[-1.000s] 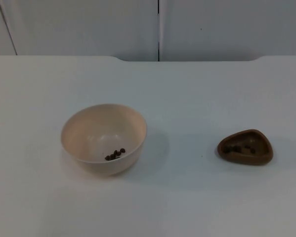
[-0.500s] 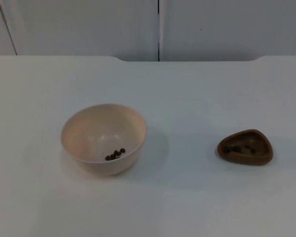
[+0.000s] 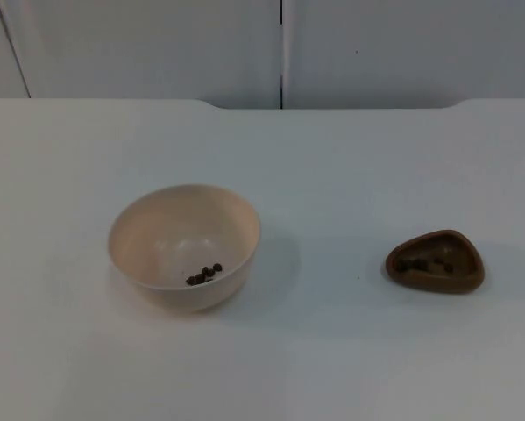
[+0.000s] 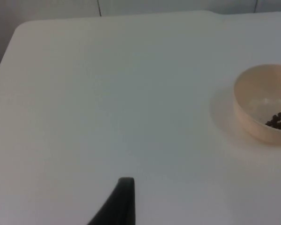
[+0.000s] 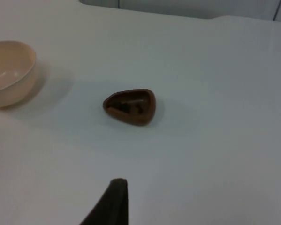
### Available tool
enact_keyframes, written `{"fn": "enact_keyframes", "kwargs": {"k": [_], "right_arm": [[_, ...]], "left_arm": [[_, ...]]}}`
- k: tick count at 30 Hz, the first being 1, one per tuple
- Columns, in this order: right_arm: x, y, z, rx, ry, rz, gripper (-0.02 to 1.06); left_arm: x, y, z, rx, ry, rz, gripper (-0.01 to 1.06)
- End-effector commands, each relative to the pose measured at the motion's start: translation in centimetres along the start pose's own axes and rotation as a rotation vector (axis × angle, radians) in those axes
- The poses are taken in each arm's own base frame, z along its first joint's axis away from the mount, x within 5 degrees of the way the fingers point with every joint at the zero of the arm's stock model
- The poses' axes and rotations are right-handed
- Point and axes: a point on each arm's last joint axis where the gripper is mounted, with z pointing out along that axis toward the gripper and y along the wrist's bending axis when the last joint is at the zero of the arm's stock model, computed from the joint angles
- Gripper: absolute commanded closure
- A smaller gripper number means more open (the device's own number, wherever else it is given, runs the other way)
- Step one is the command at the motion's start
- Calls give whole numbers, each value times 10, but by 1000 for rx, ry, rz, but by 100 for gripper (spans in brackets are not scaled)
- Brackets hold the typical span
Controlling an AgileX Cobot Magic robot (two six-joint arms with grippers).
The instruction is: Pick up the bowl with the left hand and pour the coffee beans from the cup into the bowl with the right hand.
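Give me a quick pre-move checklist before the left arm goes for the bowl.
1. Bowl upright on the table: ok.
2. Bowl already holds a few coffee beans: ok, noted.
3. Brown cup standing apart from the bowl, beans inside: ok.
4. Nothing lying between bowl and cup: ok.
5. Left gripper off the bowl, open table between them: ok.
6. Right gripper short of the cup, not touching it: ok.
7. Fingers open on both: cannot tell.

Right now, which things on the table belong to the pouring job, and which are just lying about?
For the job:
- bowl, a few beans already inside
- brown cup, on the table to the bowl's right, dark beans in it

Lying about:
- nothing besides the white table and the grey wall
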Motion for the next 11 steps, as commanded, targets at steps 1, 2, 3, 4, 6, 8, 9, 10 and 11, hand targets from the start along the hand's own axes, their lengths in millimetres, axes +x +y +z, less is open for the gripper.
{"fn": "enact_keyframes", "kwargs": {"k": [1, 2, 3, 4, 6, 8, 9, 10, 11], "right_arm": [[0, 1, 0, 42, -11, 19, -1], [0, 1, 0, 49, -11, 23, -1], [0, 1, 0, 70, -10, 34, -1], [0, 1, 0, 89, -10, 44, -1], [0, 1, 0, 121, -10, 61, -1], [0, 1, 0, 134, -10, 68, -1], [0, 1, 0, 145, -10, 73, -1], [0, 2, 0, 155, -10, 78, -1], [0, 2, 0, 166, -10, 84, -1]], "left_arm": [[1, 0, 1, -7, 1, -5, 0], [1, 0, 1, -7, 1, -5, 0], [1, 0, 1, -7, 1, -5, 0], [1, 0, 1, -7, 1, -5, 0], [1, 0, 1, -7, 1, -5, 0], [1, 0, 1, -7, 1, -5, 0], [1, 0, 1, -7, 1, -5, 0], [1, 0, 1, -7, 1, -5, 0], [1, 0, 1, -7, 1, -5, 0]]}}
